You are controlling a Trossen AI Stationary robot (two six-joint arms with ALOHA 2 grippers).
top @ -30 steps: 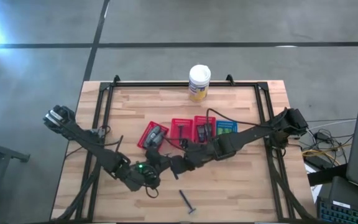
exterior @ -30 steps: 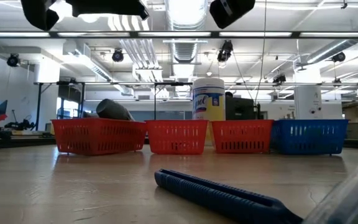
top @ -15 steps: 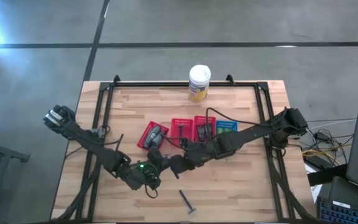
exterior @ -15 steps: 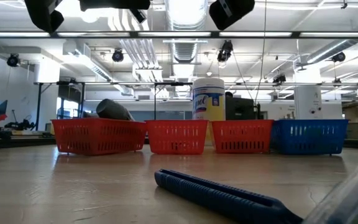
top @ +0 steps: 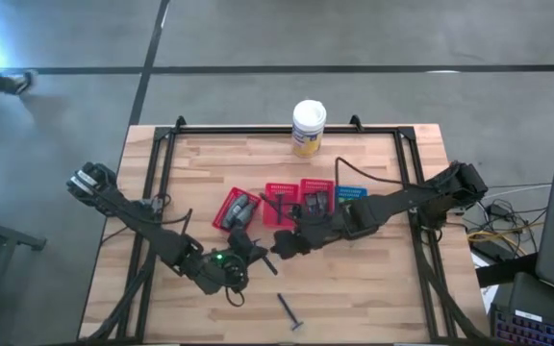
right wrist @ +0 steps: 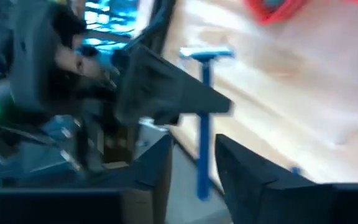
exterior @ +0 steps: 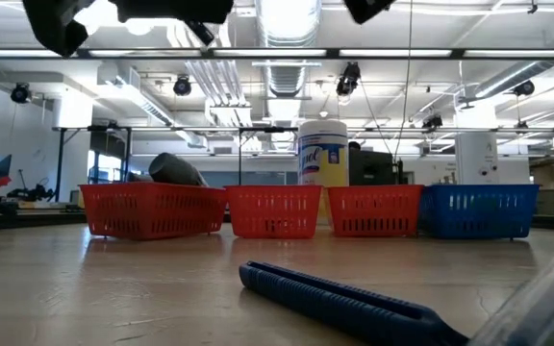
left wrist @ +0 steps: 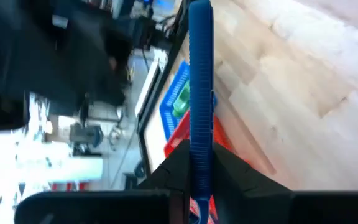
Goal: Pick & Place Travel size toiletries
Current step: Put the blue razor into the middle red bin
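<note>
razor (left wrist: 201,93) blue | baskets (exterior: 152,210) red, one (exterior: 476,210) blue | canister (exterior: 323,163) yellow

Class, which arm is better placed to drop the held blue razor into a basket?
Probably left: the left gripper is shut on the blue razor and sits just in front of the red baskets. The right gripper hovers alongside, not clearly gripping anything.

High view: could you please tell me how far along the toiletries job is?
Done: grey tubes lie in a red basket, green tubes in the blue basket. In hand: the left gripper holds a razor, right gripper alongside. Left: another razor on the table.
</note>
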